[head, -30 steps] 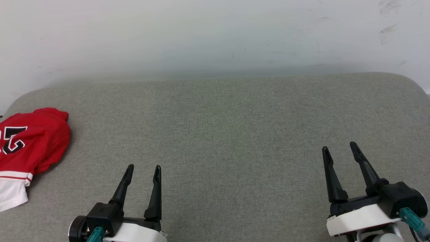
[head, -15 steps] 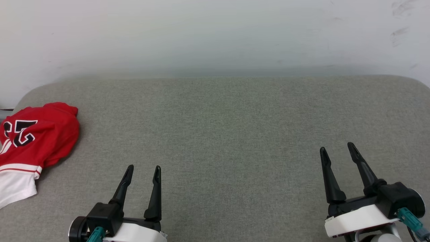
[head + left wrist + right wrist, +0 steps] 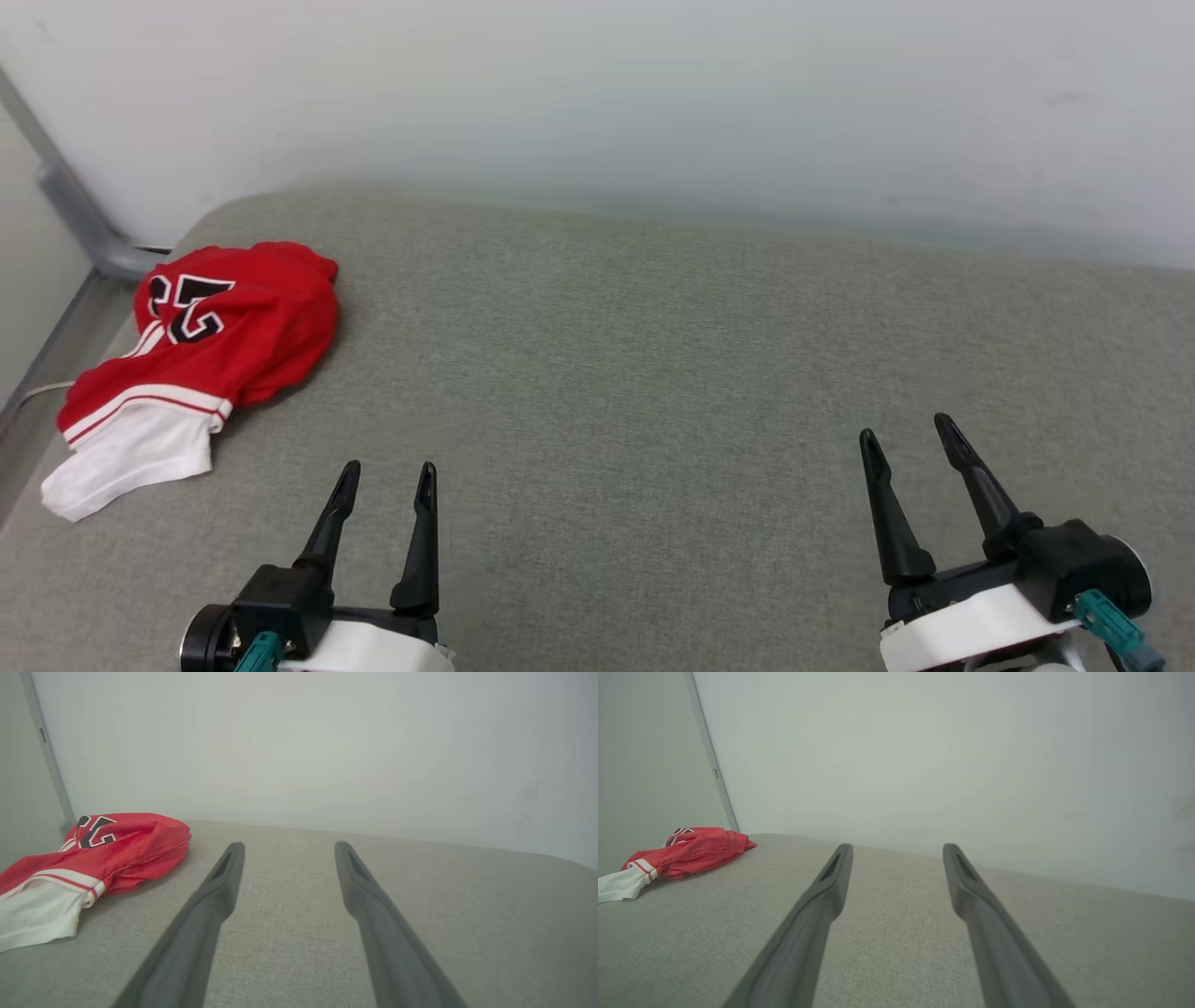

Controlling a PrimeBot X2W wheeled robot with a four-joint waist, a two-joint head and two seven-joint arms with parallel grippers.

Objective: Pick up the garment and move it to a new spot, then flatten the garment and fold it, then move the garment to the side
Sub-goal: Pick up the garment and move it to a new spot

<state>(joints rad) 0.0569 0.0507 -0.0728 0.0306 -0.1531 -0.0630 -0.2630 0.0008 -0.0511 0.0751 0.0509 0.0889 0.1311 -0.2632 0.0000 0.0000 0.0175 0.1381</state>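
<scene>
A pale wall (image 3: pixel 653 93) backs the grey fabric-covered counter (image 3: pixel 607 373), where the crumpled red garment (image 3: pixel 247 322) lies near its far left corner, well apart from the left end effector (image 3: pixel 388 465) and right end effector (image 3: pixel 906 427), both open and empty.

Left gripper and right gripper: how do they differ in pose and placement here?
The left gripper is near the garment; the right gripper is far across the grey cushion from it. In the head view the left gripper's fingers lean slightly right, the right gripper's lean left and reach further up. Both are open and empty.
</scene>
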